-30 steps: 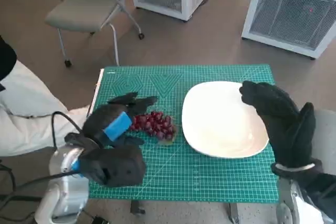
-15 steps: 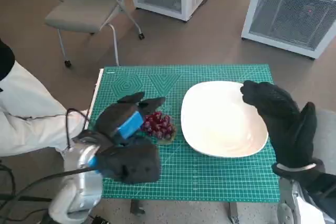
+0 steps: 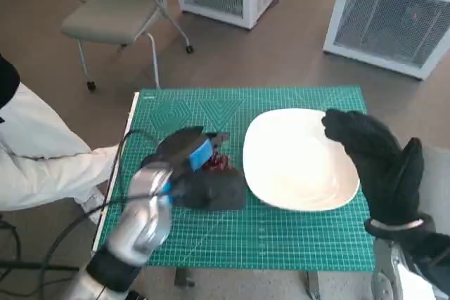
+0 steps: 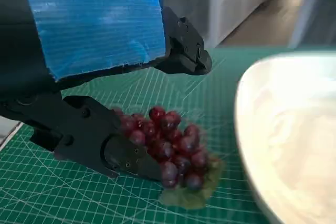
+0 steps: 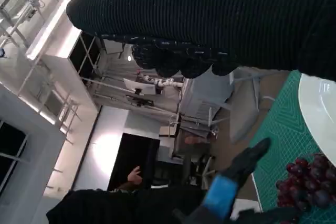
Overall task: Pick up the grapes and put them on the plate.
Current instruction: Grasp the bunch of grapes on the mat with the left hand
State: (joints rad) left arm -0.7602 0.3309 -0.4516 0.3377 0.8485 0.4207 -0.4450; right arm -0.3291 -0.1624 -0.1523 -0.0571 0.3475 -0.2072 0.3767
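Brown floor (image 3: 281, 54) surrounds a small table covered by a green cutting mat (image 3: 281, 233). Two white louvred cabinets (image 3: 394, 15) and a grey chair (image 3: 116, 12) stand beyond the table; a person in a white sleeve (image 3: 42, 166) sits at the robot's left side.

On the mat, the white plate (image 3: 299, 163) occupies the robot's right half. The grapes (image 4: 170, 145), a dark red bunch on a leaf, lie on the mat just beside the plate's left rim, not on it. In the left wrist view the bunch's long axis runs diagonally toward the plate rim.

The left hand (image 3: 197, 166) is the nearer hand by far. It reaches in nearly level from the left side of the bunch and covers most of it in the head view. Its fingers (image 4: 105, 145) are spread into two branches: one lies low along the side of the bunch away from the plate, touching or nearly touching the berries; the other stands above, apart from them. The bunch sits in the gap between the branches, and nothing is held yet. The coming move is judged to be a closing of these branches on the bunch, followed by a short carry toward the plate.

The right hand (image 3: 376, 163) hovers over the plate's far right edge, well apart from the grapes, fingers loosely extended and holding nothing.
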